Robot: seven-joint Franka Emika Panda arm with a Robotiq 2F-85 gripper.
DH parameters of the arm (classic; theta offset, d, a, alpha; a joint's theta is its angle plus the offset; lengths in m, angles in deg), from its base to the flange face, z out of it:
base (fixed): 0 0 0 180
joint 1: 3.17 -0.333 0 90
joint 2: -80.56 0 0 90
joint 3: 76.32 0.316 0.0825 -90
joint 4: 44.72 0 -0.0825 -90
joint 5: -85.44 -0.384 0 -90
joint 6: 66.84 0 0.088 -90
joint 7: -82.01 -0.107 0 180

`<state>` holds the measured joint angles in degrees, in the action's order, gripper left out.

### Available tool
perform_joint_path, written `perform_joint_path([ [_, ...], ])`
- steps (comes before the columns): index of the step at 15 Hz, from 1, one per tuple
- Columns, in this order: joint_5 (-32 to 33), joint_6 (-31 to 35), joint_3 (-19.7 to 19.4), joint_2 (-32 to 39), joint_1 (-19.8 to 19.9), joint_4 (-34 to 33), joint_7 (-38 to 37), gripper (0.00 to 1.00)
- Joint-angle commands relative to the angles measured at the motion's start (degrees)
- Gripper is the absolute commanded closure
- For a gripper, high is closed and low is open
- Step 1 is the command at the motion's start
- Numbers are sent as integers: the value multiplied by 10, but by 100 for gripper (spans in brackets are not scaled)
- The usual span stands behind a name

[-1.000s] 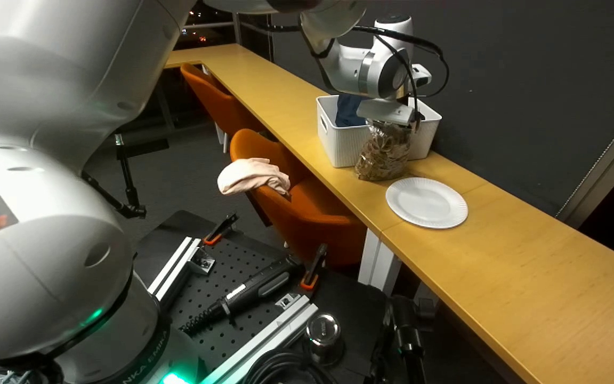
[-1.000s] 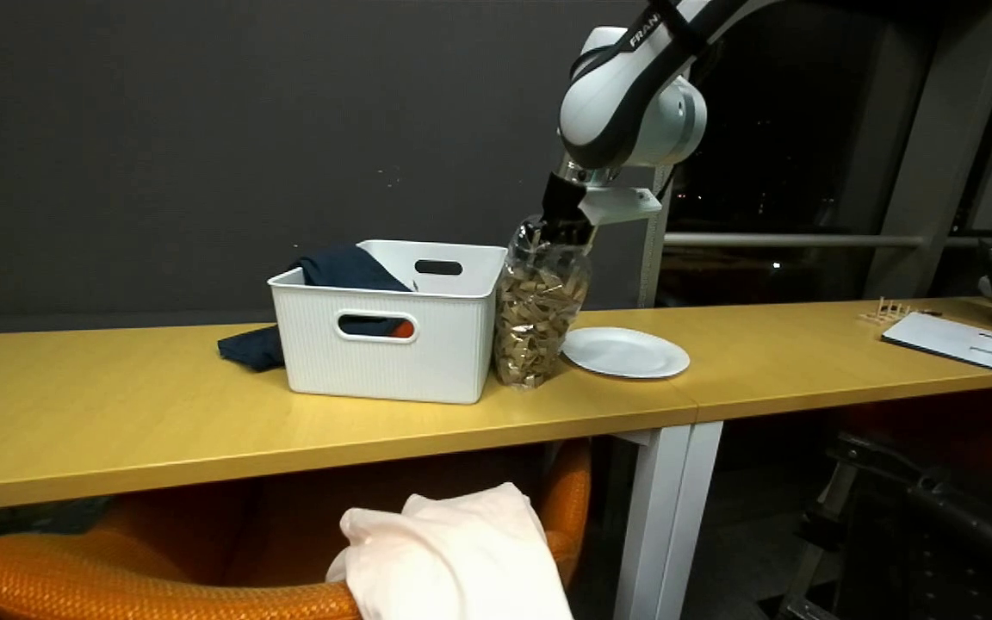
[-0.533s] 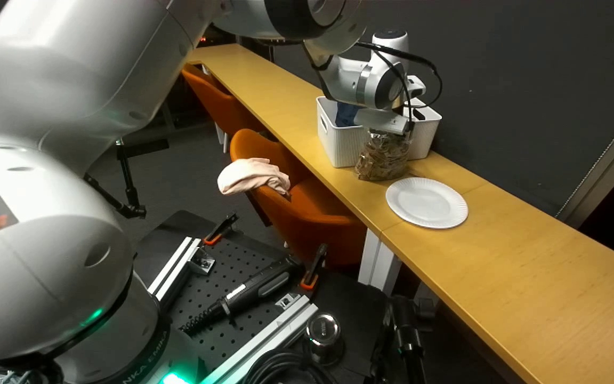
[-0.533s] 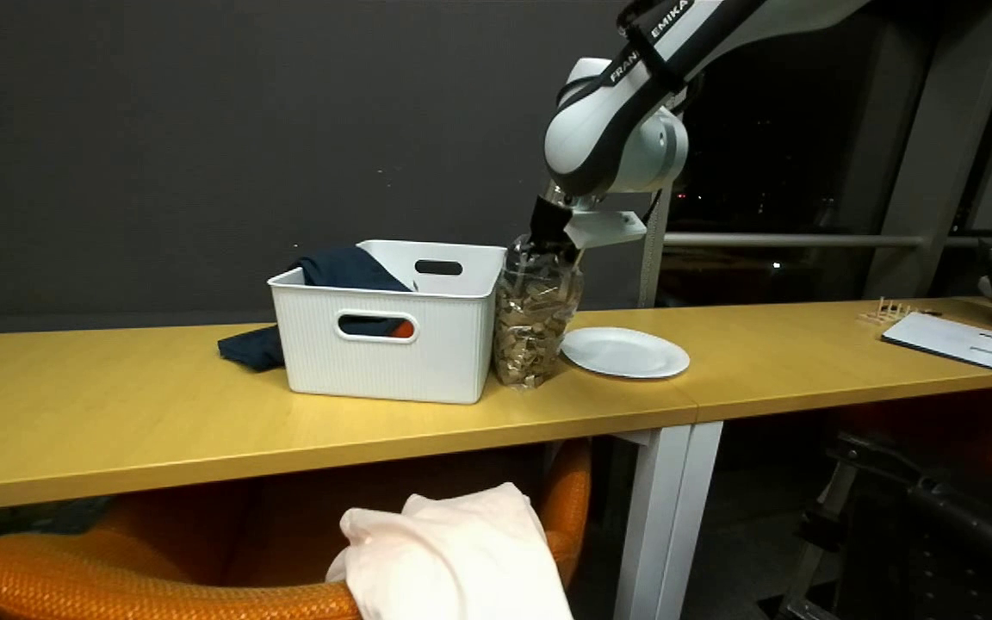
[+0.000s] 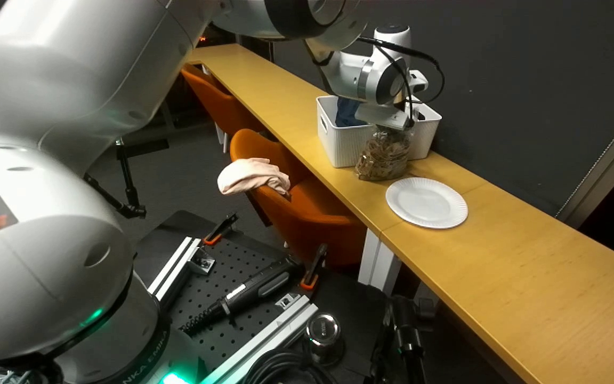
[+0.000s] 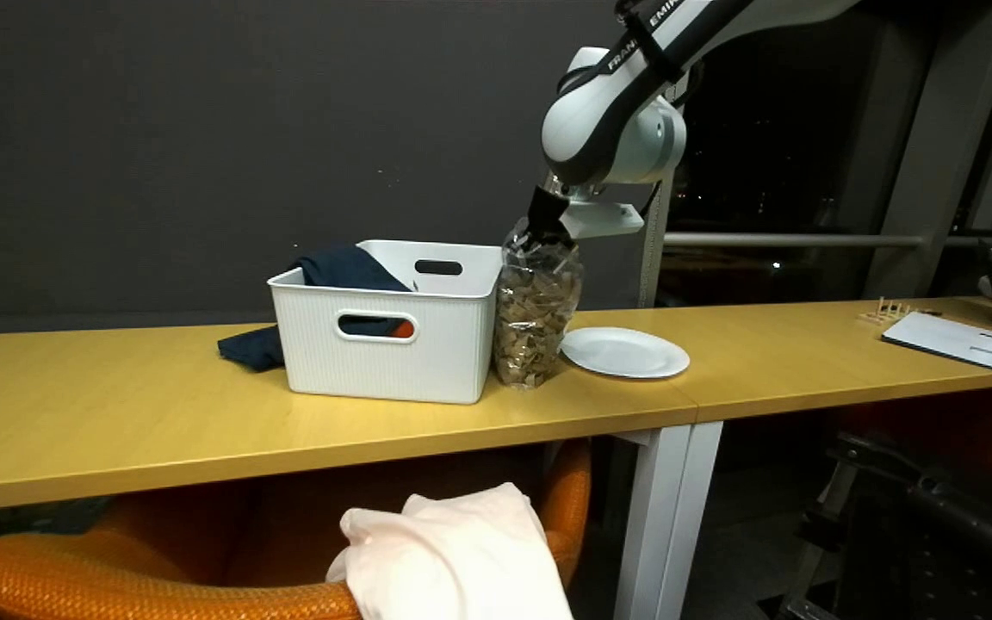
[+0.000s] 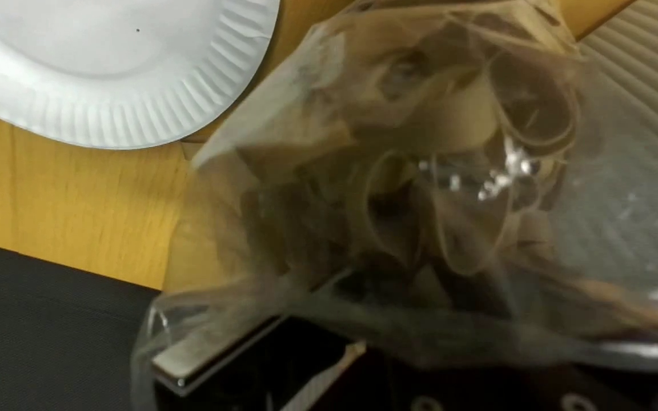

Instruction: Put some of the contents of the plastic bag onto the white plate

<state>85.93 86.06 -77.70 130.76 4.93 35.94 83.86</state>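
Note:
The clear, crinkly plastic bag (image 6: 539, 319) stands upright on the table, close against the tub. Tan-brown contents (image 7: 466, 114) show through its film, several of them curled into loops. My gripper (image 6: 550, 238) reaches down from above into the top of the bag, its dark fingers wrapped round by loose film. In the wrist view film and pieces cover the fingertips, so how the jaws stand and whether a piece lies between them is hidden. Beside the bag lies the round white plate (image 5: 427, 202), with only a tiny dark speck on it in the wrist view (image 7: 106, 105).
A white tub (image 6: 384, 349) holding dark blue material (image 6: 345, 267) borders the bag. Behind the table (image 5: 525, 266) rises a dark wall. Orange chairs (image 5: 307, 213) stand at its front edge, a pale cloth (image 5: 253, 176) draped over one.
Over the last second my gripper has come down into the bag, then risen very slightly. The film at the bag's top has shifted with it; the bag's base and the plate stay put.

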Motion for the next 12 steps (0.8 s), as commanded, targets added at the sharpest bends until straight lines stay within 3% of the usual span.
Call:
perform_joint_path([
  [1,-7,-3,-11,-38,-6,20,-14,99],
  [12,13,-57,-58,-170,-41,72,-79,97],
])
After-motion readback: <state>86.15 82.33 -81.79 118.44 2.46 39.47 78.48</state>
